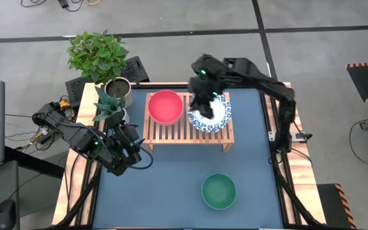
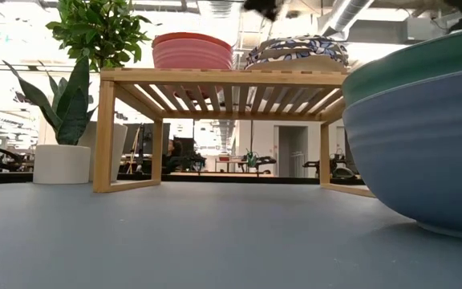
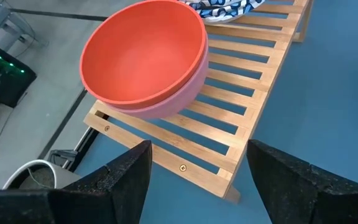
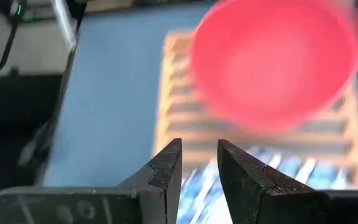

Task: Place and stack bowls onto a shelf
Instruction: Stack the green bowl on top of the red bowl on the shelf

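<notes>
The light-wood shelf (image 1: 187, 130) stands at the table's far middle. A pink-red bowl (image 1: 165, 107) rests on its left half and also shows in the left wrist view (image 3: 145, 59). A white bowl with a blue pattern (image 1: 214, 117) rests on its right half. A green bowl (image 1: 218, 191) sits near the front edge, nested in a blue bowl (image 2: 423, 160). My right gripper (image 4: 199, 155) hovers above the patterned bowl's far-left rim, fingers a little apart and empty. My left gripper (image 3: 197, 168) is open and empty, high over the table by the shelf's near-left corner.
A leafy plant in a metal pot (image 1: 117, 89) and a spiky plant in a white pot (image 1: 110, 114) stand left of the shelf, close to my left arm. Bare blue tabletop (image 1: 165, 185) lies between the shelf and the green bowl.
</notes>
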